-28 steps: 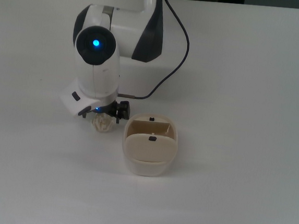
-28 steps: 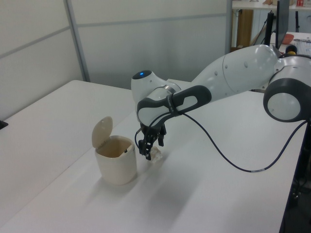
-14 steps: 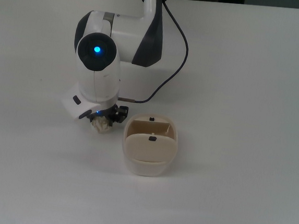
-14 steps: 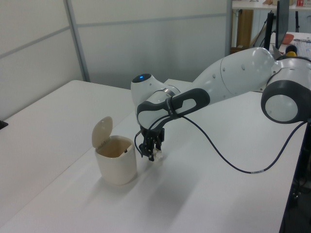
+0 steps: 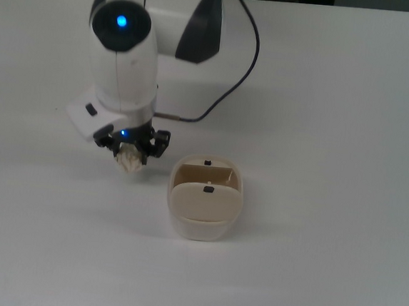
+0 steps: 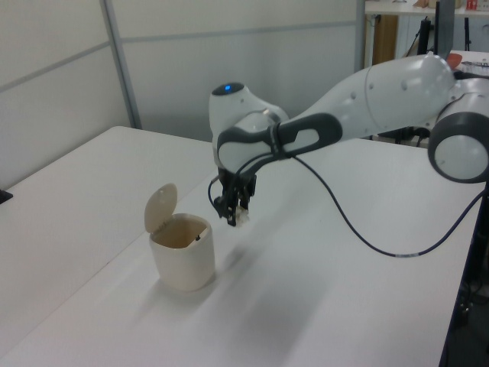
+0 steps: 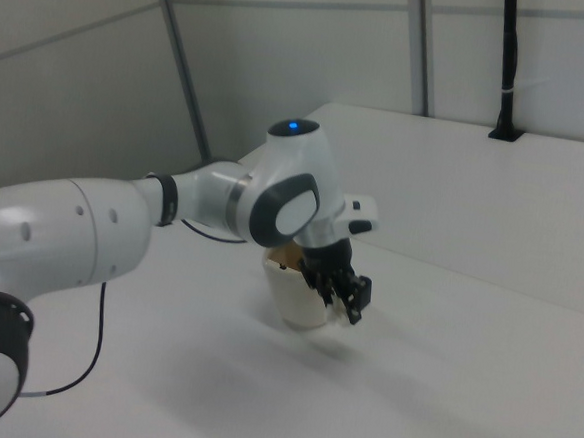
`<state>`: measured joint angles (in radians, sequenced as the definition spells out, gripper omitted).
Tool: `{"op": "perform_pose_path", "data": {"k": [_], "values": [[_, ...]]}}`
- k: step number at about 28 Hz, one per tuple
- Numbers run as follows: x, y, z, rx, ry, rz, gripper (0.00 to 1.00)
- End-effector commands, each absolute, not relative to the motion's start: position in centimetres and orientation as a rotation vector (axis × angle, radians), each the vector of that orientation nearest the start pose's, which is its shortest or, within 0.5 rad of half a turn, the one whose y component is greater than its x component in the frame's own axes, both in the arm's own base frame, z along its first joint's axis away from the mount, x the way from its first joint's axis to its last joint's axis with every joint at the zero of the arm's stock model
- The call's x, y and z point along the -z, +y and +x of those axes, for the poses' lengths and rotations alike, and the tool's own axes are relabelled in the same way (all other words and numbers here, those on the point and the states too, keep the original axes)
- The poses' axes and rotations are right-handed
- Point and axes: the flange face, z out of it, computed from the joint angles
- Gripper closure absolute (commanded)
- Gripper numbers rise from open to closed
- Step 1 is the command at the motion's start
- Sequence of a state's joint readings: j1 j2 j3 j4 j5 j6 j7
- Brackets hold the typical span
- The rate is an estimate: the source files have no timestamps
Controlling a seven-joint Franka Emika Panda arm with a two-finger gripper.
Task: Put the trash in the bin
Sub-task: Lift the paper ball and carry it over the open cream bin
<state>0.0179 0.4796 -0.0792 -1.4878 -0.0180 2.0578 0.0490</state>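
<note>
The tool point(image 5: 131, 149) pinches the small crumpled off-white paper ball point(image 5: 128, 160) between its fingers, lifted clear of the white worktop point(image 5: 335, 136). The cream-beige plastic bin point(image 5: 204, 209), flap tipped open, stands just beside and below the tool, toward the top view's right.

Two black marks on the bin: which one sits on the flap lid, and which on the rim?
In the top view, on the bin, the lower mark sits on the pale flap lid; the upper mark sits on the far rim, beyond the tan opening.
</note>
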Motion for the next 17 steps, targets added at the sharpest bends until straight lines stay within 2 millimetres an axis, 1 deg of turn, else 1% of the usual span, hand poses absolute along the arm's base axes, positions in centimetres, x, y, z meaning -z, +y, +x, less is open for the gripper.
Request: {"op": "perform_pose_path", "data": {"k": [1, 2, 3, 6, 8, 9, 11, 14, 17], "values": [[-45.6, -1.9, 68.5, 0.193, 0.14, -3.149, 0.45], [-46.1, -1.7, 68.5, 0.207, 0.136, -3.146, 0.45], [-46.7, -0.5, 68.5, 0.224, 0.11, -3.144, 0.45], [-47.8, 1.3, 68.8, 0.261, 0.073, -3.142, 0.45], [-47.7, 2.3, 68.9, 0.273, 0.047, -3.143, 0.45], [-47.4, 3.7, 69.0, 0.275, 0.008, -3.15, 0.45], [-47.5, 5.1, 69.1, 0.297, -0.025, -3.151, 0.45], [-48.2, 6.3, 69.5, 0.394, -0.042, -3.137, 0.45], [-48.9, 6.6, 69.7, 0.435, -0.035, -3.128, 0.45]]}}
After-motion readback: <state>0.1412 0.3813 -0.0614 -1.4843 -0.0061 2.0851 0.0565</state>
